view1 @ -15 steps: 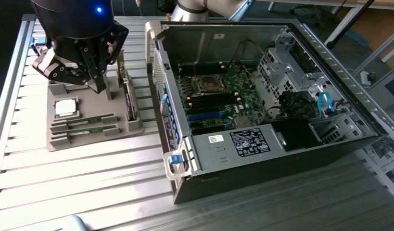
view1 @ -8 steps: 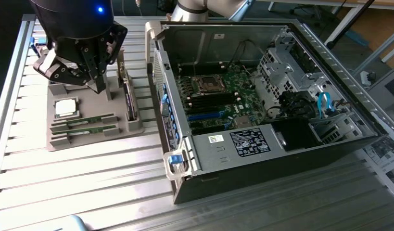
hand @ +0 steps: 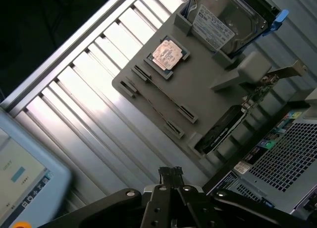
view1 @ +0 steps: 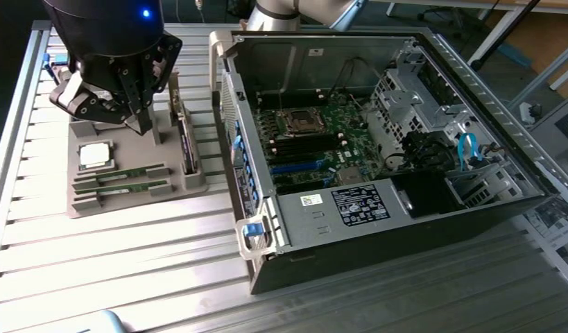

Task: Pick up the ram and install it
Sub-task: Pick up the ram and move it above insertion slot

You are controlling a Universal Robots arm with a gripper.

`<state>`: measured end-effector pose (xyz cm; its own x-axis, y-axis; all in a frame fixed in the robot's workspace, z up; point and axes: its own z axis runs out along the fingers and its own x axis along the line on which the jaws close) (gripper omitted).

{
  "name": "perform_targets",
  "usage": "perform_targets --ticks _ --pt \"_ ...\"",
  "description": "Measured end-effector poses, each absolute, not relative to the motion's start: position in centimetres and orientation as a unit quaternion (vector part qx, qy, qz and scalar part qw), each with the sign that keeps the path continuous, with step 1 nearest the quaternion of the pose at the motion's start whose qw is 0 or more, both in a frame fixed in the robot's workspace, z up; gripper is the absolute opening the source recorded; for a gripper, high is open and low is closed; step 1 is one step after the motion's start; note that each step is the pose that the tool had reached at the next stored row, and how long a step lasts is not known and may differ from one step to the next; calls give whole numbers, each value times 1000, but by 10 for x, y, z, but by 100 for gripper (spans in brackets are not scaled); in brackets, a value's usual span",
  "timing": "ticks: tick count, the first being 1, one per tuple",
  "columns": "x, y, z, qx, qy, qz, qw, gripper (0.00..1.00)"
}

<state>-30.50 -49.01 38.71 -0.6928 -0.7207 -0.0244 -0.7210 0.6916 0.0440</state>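
Two green ram sticks (view1: 120,173) (view1: 125,187) lie side by side in slots at the front of the grey holder tray (view1: 126,201). In the wrist view the ram (hand: 163,92) appears edge-on as a thin line between dark end clips. My gripper (view1: 141,127) hangs above the back of the tray, over the sticks and apart from them. Its fingertips (hand: 171,172) are pressed together with nothing between them. The open computer case (view1: 265,48) stands to the exterior view's right, its motherboard (view1: 311,142) exposed.
A square silver processor (view1: 96,154) (hand: 168,52) sits on the tray beside the ram. A hard drive (hand: 223,20) with a white label and an upright expansion card (view1: 184,142) also rest in the tray. A screen (hand: 25,178) lies on the slatted metal table (view1: 126,263).
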Motion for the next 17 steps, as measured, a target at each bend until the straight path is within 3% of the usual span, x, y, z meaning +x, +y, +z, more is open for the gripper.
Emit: perform_targets --ticks 17 --pt "-305 -490 386 -418 908 25 2 11"
